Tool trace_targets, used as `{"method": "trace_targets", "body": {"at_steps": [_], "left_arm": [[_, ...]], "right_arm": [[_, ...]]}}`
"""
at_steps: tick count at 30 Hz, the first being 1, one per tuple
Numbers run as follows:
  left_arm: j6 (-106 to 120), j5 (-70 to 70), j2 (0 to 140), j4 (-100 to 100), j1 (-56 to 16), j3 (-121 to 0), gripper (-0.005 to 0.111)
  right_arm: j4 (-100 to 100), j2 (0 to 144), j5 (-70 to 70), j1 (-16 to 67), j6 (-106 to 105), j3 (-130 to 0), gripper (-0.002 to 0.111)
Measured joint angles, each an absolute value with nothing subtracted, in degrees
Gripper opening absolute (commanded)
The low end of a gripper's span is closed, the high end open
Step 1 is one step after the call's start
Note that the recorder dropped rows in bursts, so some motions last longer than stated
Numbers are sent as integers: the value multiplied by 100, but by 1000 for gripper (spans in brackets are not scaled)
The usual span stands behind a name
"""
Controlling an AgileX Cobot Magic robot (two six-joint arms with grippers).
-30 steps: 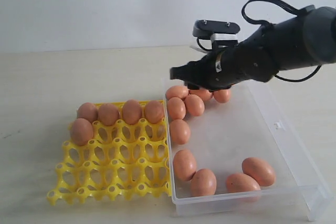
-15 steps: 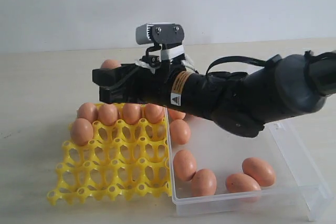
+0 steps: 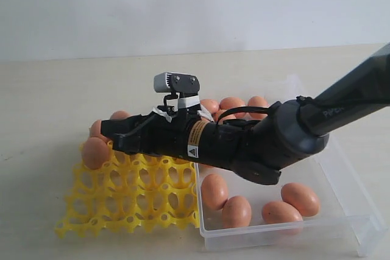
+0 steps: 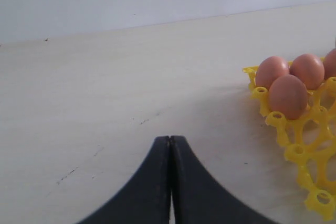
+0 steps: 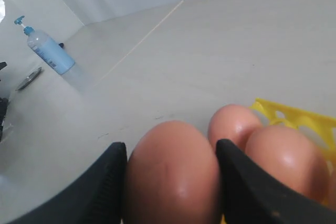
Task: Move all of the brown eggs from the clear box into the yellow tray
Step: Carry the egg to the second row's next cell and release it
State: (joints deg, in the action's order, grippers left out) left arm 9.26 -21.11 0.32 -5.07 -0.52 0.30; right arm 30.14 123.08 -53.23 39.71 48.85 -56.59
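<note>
Pale table (image 3: 49,89), right hand (image 3: 114,133) pinching egg (image 5: 170,182) over yellow tray (image 3: 131,202), left hand (image 4: 170,145) closed

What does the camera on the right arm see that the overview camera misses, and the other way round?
Only the right wrist view shows a blue-topped pump bottle in the background, and a close-up of the brown egg clamped in the right pincer. Only the exterior view shows the clear box with the remaining eggs, and part of the right arm. Both show the yellow tray and the placed eggs on it.
</note>
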Motion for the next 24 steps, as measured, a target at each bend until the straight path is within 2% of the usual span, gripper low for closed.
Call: {"method": "trace_targets", "body": {"at_steps": [18, 20, 24], "left_arm": [[926, -2111, 32, -507, -52, 30, 0], [926, -2111, 32, -507, -52, 30, 0], [926, -2111, 32, -507, -52, 30, 0]], "right_arm": [[3313, 12694, -4954, 3971, 5617, -6271, 0], [3371, 12694, -4929, 3971, 5656, -6271, 3], [3401, 12694, -4906, 3971, 5683, -6271, 16]]}}
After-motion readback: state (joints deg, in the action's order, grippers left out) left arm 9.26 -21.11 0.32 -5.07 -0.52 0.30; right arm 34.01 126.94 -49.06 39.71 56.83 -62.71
